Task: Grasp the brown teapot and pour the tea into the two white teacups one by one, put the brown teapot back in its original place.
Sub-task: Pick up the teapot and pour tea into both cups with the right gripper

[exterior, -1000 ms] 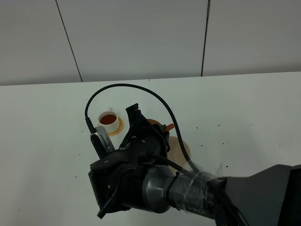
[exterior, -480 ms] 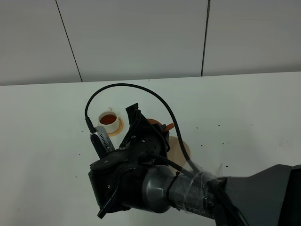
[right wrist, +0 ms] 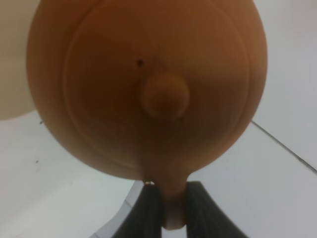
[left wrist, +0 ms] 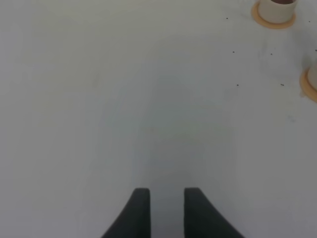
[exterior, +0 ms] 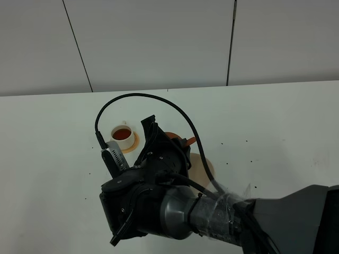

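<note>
R pincer (right wrist: 168,208) is clamped on the straight handle of the brown teapot (right wrist: 148,84), fingers tight either side of it; in the R wrist view the pot fills most of the frame, lid knob (right wrist: 165,96) facing the cam. In the high view only a sliver of the pot (exterior: 180,140) shows past the arm's black wrist, sitting between the filled cup and the beige saucer (exterior: 204,166), prob. lifted off the table (exterior: 47,159) but can't confirm from here. One white teacup (exterior: 123,135) w/ dark tea (exterior: 122,133) stands on its orange coaster (exterior: 133,143), just beside the arm. L pincer (left wrist: 166,208) hangs over bare table w/ a narrow gap between its fingers, gripping nothing; well apart from it, a cup on a coaster (left wrist: 275,10), and a 2nd coaster's edge (left wrist: 308,84) cut by the frame.
</note>
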{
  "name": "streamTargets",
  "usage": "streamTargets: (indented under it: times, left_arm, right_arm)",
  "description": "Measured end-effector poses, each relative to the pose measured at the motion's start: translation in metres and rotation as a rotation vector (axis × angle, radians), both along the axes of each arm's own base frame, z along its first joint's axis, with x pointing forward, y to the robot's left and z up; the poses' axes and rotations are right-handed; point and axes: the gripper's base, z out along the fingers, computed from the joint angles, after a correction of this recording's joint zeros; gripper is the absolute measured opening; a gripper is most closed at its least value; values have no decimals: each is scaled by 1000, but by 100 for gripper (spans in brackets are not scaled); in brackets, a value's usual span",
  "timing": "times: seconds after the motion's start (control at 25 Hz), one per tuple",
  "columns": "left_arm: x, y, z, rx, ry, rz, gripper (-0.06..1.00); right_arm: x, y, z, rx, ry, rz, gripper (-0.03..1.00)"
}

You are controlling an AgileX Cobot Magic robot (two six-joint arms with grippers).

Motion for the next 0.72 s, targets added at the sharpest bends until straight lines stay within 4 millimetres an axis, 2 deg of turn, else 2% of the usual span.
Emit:
streamTargets:
  times: [0.72]
  left_arm:
    - [0,0,0,0,0,0,24]
  right_arm:
    - [-4,3,1,-4,-8,17,10]
